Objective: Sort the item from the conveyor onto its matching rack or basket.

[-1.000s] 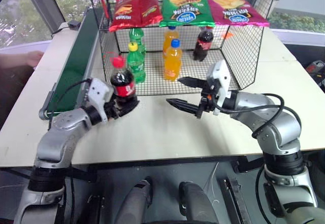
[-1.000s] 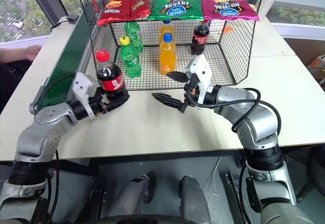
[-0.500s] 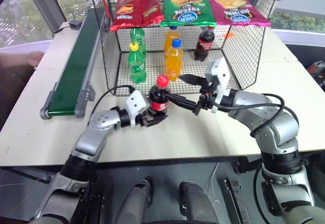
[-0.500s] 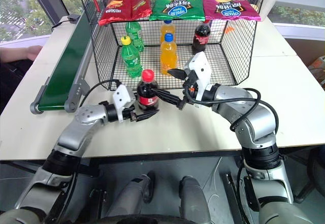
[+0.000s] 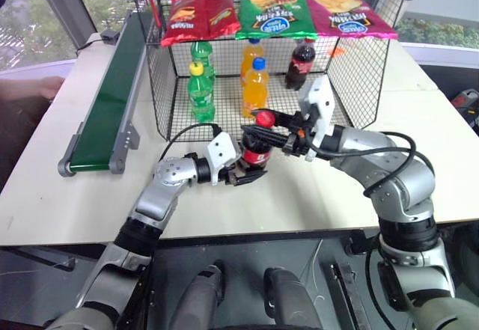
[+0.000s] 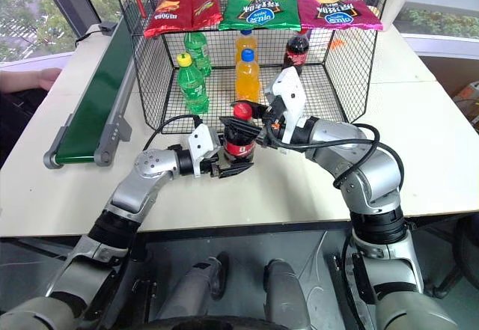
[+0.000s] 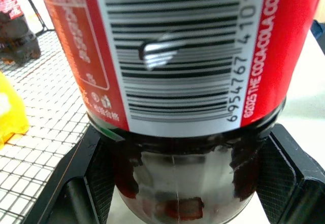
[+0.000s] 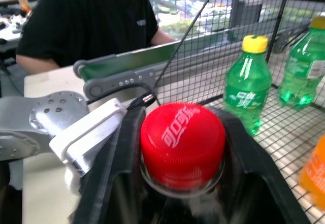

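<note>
The item, a small cola bottle with a red cap and red label, is held upright just above the table in front of the cage's open side. My left gripper is shut on its lower body, with black fingers on both sides. My right gripper is shut around its neck, just under the cap. The dark-green conveyor runs along the left. The black wire cage stands behind the bottle, and a second cola bottle stands at its back right.
Inside the cage stand green soda bottles and orange soda bottles. Chip bags lie across its top edge. A person in black sits beyond the conveyor, with a hand at the table's left edge.
My left gripper carried the cola bottle to the right, from beside the conveyor to my right gripper. The right gripper, open before, has shut on the bottle's neck.
</note>
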